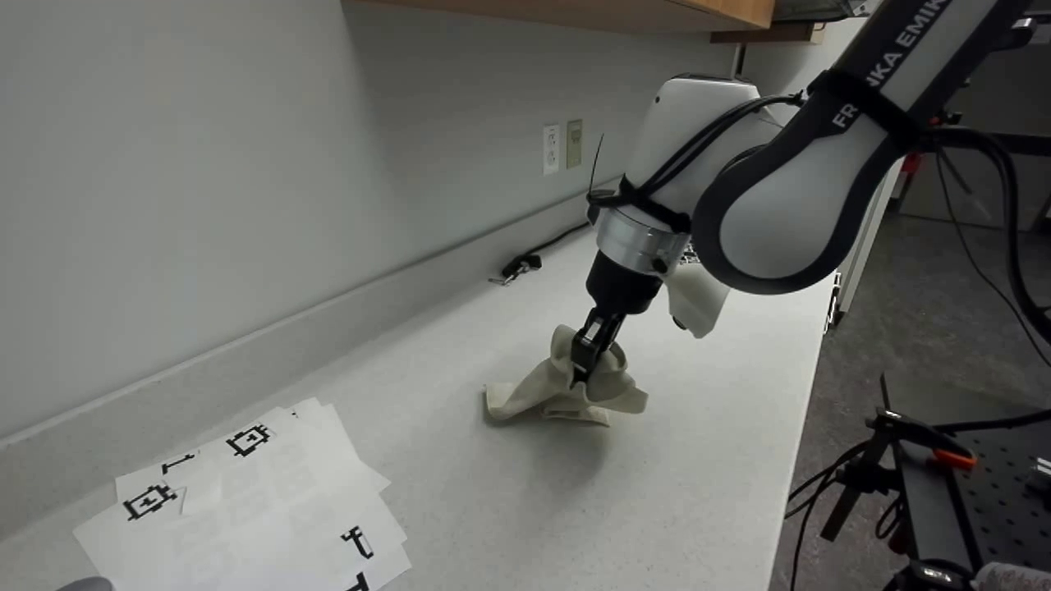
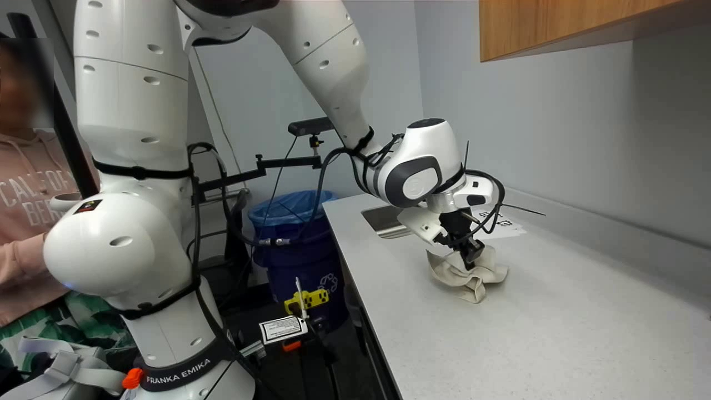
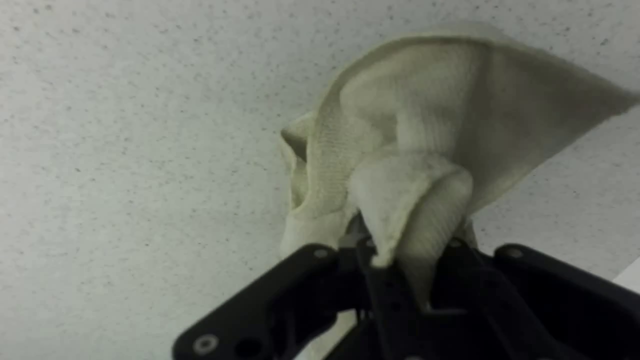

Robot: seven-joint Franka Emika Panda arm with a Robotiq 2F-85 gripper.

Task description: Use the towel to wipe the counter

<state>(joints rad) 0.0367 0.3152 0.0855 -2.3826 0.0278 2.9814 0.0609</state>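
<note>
Towel [image 1: 543, 387], rumpled beige cloth, clamped in black end effector [image 3: 409, 247], could overshoot and drag flat white paper sheets [image 1: 267, 497] at eight o'clock in an exterior view!

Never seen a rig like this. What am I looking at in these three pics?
It's a single robot arm ending in a black two-fingered gripper. Two pictures are taken from outside the robot; the close-up is the wrist view, looking down past the gripper. The gripper pinches a bunched beige towel, whose loose folds appear to rest on the white counter, presumably for wiping. Also lying there: white paper sheets with black marks and, near the wall, a black cord.
</note>
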